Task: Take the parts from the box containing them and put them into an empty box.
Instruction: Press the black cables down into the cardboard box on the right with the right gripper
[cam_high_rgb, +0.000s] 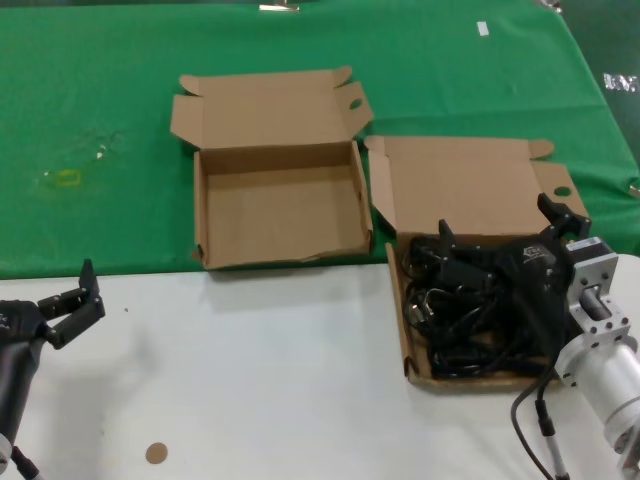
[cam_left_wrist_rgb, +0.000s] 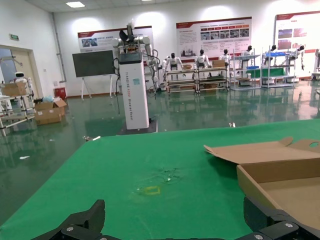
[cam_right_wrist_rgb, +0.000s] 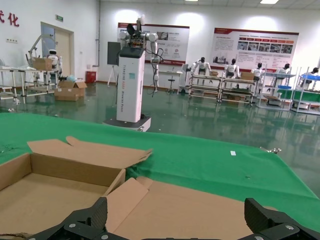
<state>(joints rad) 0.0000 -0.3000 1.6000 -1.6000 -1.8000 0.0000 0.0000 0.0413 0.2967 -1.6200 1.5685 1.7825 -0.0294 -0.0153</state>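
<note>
The right hand is held spread over the parts in the full box, positioned for picking. The empty box lies open alongside to receive them; the left hand is parked spread over the table.

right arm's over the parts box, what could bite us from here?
1. The parts are a tangled black heap, so the right tool, open above them, may lift several at once and spill some.
2. The full box sits on the table; a snag could drag it along.
3. The full box's raised lid flap stands between the boxes and could catch dangling parts.
</note>
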